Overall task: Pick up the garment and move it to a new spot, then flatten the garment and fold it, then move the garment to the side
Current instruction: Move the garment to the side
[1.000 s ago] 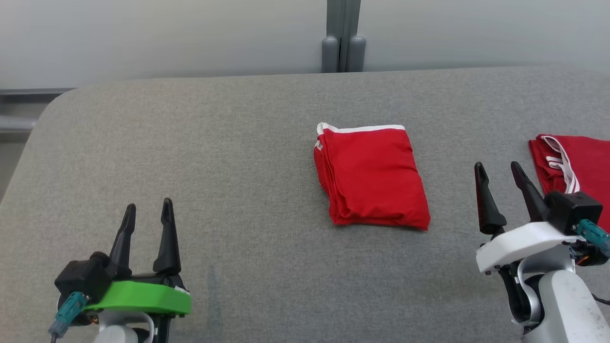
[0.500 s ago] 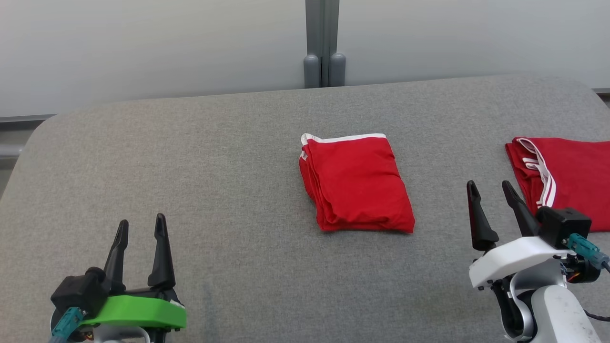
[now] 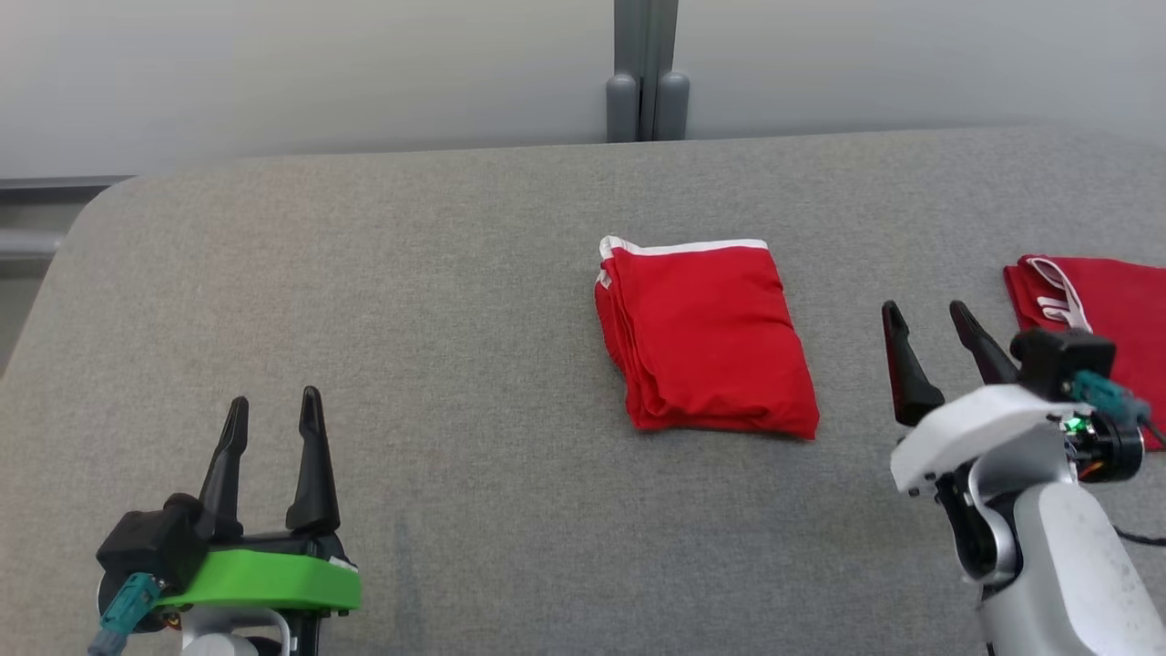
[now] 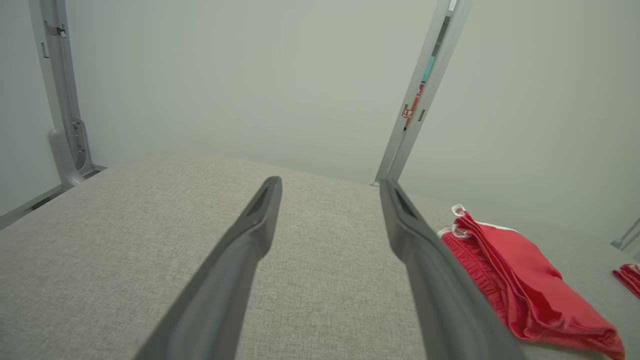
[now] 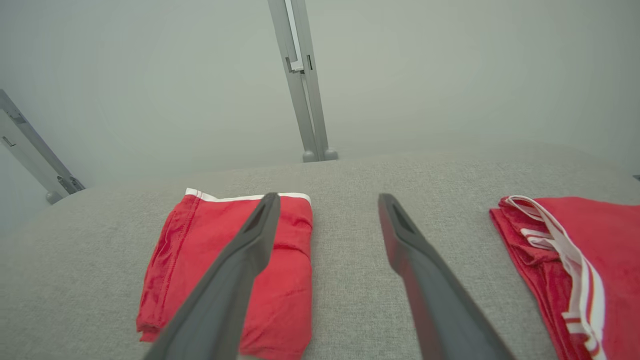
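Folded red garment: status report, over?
Left pincer, right pincer open, empty. Folded red cloth garment with white trim untouched on grey fabric table. Second red white-striped garment at right, apart.

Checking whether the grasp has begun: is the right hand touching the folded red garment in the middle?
Apart. In the head view, bare grey table shows between the right hand and the folded garment.
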You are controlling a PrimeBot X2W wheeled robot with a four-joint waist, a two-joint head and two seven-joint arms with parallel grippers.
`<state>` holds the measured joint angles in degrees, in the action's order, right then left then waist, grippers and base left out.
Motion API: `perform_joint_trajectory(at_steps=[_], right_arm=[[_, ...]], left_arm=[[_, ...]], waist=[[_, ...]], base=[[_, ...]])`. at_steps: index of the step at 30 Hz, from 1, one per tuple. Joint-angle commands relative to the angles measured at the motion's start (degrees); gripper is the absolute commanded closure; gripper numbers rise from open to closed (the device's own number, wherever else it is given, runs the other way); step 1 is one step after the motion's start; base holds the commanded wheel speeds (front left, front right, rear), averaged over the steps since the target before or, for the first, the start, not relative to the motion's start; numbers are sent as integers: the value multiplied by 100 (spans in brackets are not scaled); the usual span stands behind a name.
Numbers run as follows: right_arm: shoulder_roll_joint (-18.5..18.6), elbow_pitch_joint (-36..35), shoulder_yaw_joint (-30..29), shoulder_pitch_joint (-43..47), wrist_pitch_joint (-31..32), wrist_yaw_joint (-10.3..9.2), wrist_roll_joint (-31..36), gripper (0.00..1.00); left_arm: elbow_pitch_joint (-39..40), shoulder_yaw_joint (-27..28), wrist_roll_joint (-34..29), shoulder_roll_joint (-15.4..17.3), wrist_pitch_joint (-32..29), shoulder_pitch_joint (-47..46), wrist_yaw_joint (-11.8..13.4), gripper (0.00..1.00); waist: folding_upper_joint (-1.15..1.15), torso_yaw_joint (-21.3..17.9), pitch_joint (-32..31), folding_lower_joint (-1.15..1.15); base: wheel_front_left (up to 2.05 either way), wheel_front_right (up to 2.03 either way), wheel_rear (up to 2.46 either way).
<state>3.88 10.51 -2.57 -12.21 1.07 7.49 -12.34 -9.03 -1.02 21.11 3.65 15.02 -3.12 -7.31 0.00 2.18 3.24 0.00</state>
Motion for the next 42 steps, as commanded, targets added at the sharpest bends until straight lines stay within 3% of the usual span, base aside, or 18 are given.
perform_joint_trajectory(at_steps=[1,12,18,25,26,27,28,36,42], right_arm=[[-2,132,-10,-224,247,-1,12,0],[65,1521,-423,-1829,2085,-1,259,0],[15,2173,-790,-2044,2437,-1,610,0],[-63,2734,-852,-1964,2586,-1,712,0],[-77,2798,-793,-1937,2626,1,724,33],[-88,2828,-753,-1943,2630,1,721,86],[-99,2844,-654,-1952,2593,1,744,100],[299,2557,-19,-2101,2179,-6,822,100],[1015,1909,872,-2266,2334,-5,546,100]], left_arm=[[46,-12,-26,3,16,-116,-28,0],[143,-307,135,-30,17,-532,-25,0],[94,-335,195,-53,16,-599,-24,0],[80,-330,179,-67,16,-618,-24,0],[82,-330,165,-68,16,-622,-24,0],[81,-332,161,-68,16,-634,-24,0],[79,-336,160,-69,17,-648,-24,0],[112,-301,120,-67,17,-637,-23,0],[228,-296,101,15,16,-678,-23,0]], waist=[[0,162,196,0],[0,942,1011,0],[0,1241,1189,0],[0,1308,1212,0],[0,1297,1210,0],[0,1284,1213,0],[0,1262,1216,0],[0,933,1154,0],[0,494,1159,0]], base=[[0,0,0],[0,0,0],[0,0,0],[0,0,0],[0,0,0],[0,0,0],[0,0,0],[0,0,0],[0,0,0]])
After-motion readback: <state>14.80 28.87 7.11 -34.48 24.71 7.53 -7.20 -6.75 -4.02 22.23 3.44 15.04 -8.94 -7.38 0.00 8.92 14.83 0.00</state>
